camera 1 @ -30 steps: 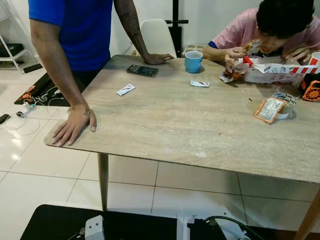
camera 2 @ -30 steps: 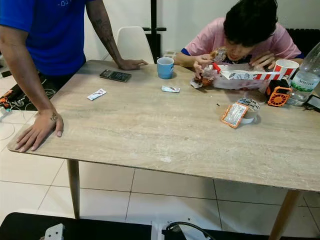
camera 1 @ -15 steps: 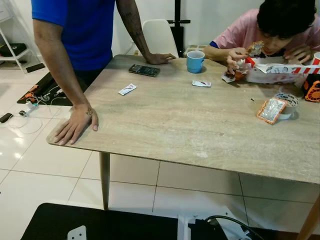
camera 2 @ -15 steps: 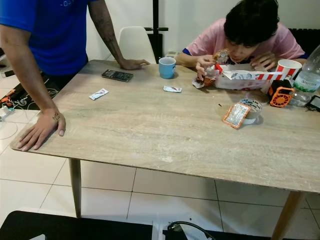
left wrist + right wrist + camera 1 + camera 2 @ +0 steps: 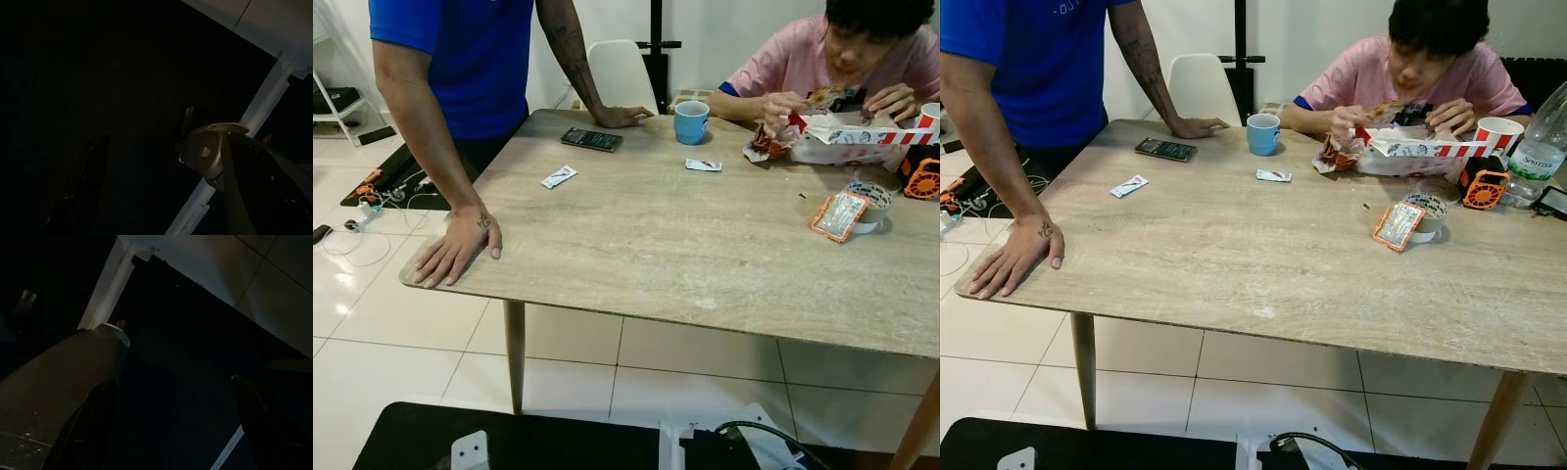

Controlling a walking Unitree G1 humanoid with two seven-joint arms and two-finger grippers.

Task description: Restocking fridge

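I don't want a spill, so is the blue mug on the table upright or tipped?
Upright: the blue mug stands on its base, its open rim facing up.

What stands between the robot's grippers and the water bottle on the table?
The left gripper and right gripper hang low in the dark. The bottle stands at the table's far right, so the table top lies between. An orange fan sits close by the bottle, slightly nearer.
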